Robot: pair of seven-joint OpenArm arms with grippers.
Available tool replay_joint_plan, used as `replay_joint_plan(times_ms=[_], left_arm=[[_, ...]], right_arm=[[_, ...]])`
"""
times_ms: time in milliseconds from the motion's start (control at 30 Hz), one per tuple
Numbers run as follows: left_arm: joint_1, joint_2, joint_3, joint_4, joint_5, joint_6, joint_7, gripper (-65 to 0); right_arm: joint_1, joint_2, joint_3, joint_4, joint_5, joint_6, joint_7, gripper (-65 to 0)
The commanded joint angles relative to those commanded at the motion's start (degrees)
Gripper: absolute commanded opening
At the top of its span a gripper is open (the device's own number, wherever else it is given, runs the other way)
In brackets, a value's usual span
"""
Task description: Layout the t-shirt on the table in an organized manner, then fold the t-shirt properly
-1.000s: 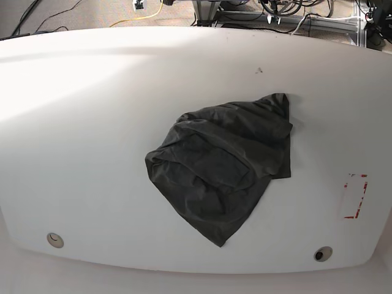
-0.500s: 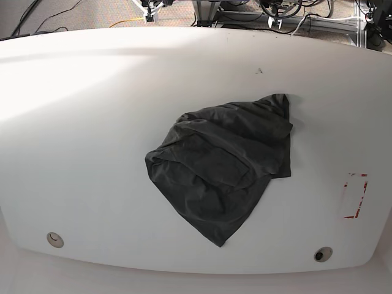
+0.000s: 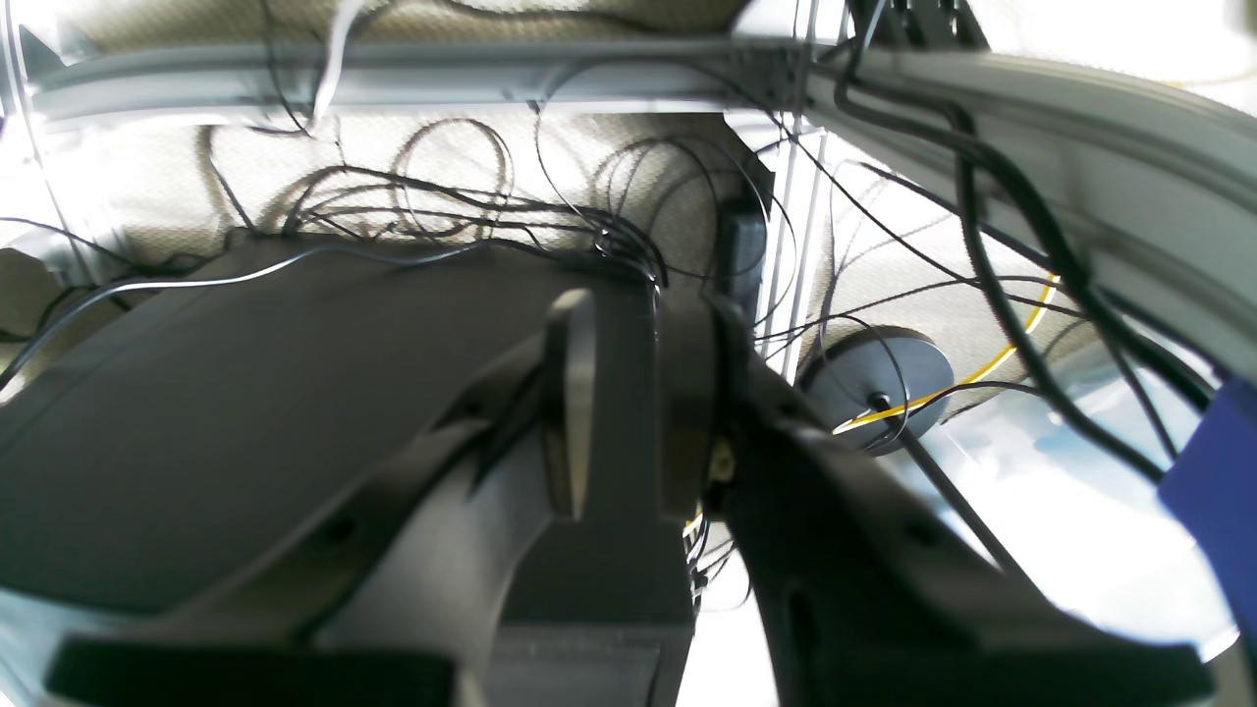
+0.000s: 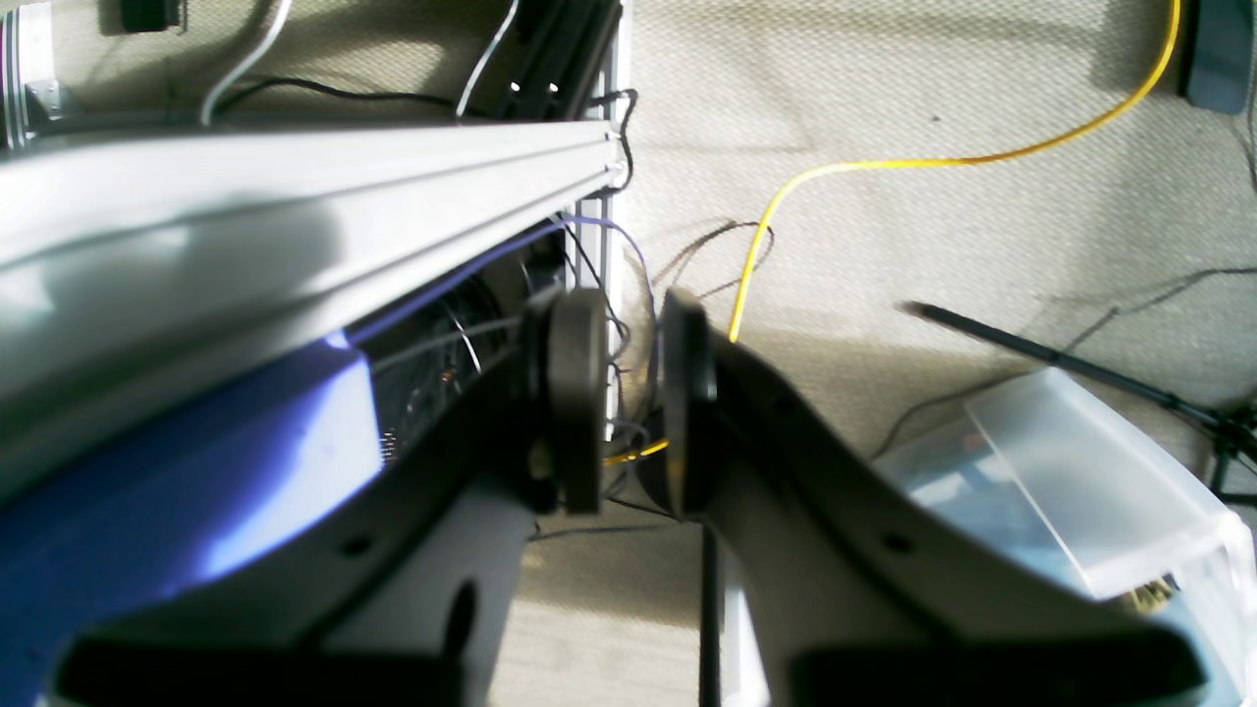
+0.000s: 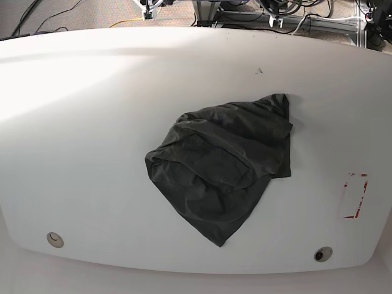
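Base view shows, nearest to the camera, the front rim of the bench point(image 5: 92, 153) with two small round holes, and to the right a red dashed rectangle point(image 5: 354, 196). Behind them, around the middle of the bench and a little to the right, lies the t-shirt point(image 5: 223, 165), a dark grey heap, crumpled and folded over itself. Its long axis runs diagonally, from a pointed end near the front rim up to a raised corner toward the far right side. No sleeve or collar can be told apart clearly.

At the far rim of the bench, only small parts of the two arms are visible at the top of this view, well apart from the cloth. Both wrist views look at carpet, cables and frame rails, not at the shirt. The right pincer point(image 4: 628, 412) has its two pads close together with a narrow gap, and nothing is between them. The left pincer point(image 3: 628, 403) is also slightly open, also empty.

So the shirt lies toward the camera from both pincers. Its far corner points to the side of the left arm, which I judge a little nearer. The layout is not yet begun; the next move probably needs both arms to reach forward over the bench.
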Motion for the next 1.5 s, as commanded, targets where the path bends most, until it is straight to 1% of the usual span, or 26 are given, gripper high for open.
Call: replay_joint_plan(times_ms=[67,133,233,300,433,500,567,633,733,867,967,1067,1167,1233,1500], left_arm=[[0.6,-0.1,0.0,0.1,0.0,-0.1,-0.3,-55.1],[1.3,-0.9,0.0,1.1,0.0,-0.1,-1.4,-55.3],[4.3,-1.4,-0.1,5.0,0.0,0.0,-3.6,-55.3],[6.1,-1.5,-0.1,7.8,0.0,0.0,-4.0,-55.3],[10.5,-1.5,-0.1,14.3,0.0,0.0,-4.0,-55.3],[13.2,-1.6,-0.1,18.0,0.0,0.0,-4.0,-55.3],[15.9,-1.6,-0.2,21.7,0.0,0.0,-4.0,-55.3],[18.5,-1.6,-0.2,24.9,0.0,0.0,-4.0,-55.3],[22.7,-1.6,-0.2,30.3,0.0,0.0,-4.0,-55.3],[28.4,-1.6,-0.2,37.9,0.0,0.0,-4.0,-55.3],[32.8,-1.6,-0.6,43.5,0.0,0.1,-4.0,-55.3],[36.8,-1.4,-2.4,49.6,0.0,0.0,-4.1,-55.3],[40.2,-1.2,-3.9,54.9,0.0,0.0,-4.1,-55.3],[41.9,-1.2,-4.2,58.4,0.0,0.0,-4.1,-55.3],[49.8,-1.2,-4.3,72.6,-0.1,0.0,-4.0,-55.3]], right_arm=[[-1.1,0.0,0.0,1.2,0.1,0.00,0.0,-55.8],[-2.3,0.0,0.0,2.7,0.1,0.00,0.0,-55.8],[-4.5,0.0,0.0,5.7,0.2,0.09,0.0,-55.8],[-6.0,0.0,0.0,7.7,1.2,0.26,0.0,-55.8],[-9.4,0.0,0.0,12.3,4.1,2.99,0.0,-55.8],[-11.5,0.0,0.0,15.2,6.2,4.92,-0.1,-55.8],[-13.6,0.0,0.0,17.8,7.6,6.07,-0.2,-55.8],[-15.4,0.0,0.0,20.0,8.4,6.59,-0.2,-55.8],[-18.9,0.0,-0.1,24.2,8.7,6.95,-0.2,-55.8],[-23.1,-0.1,-0.1,29.3,8.7,7.03,-0.2,-55.8],[-26.2,-0.2,-0.1,32.6,8.9,8.00,-0.2,-55.8],[-29.2,-0.6,-0.1,36.7,11.3,9.41,-0.2,-55.8],[-32.0,-1.0,-0.1,41.2,14.2,10.46,-0.2,-55.8],[-34.1,-1.0,-0.2,44.4,15.4,10.81,-0.2,-55.8],[-41.7,-1.2,-0.2,57.4,17.7,10.81,-0.2,-55.8]])
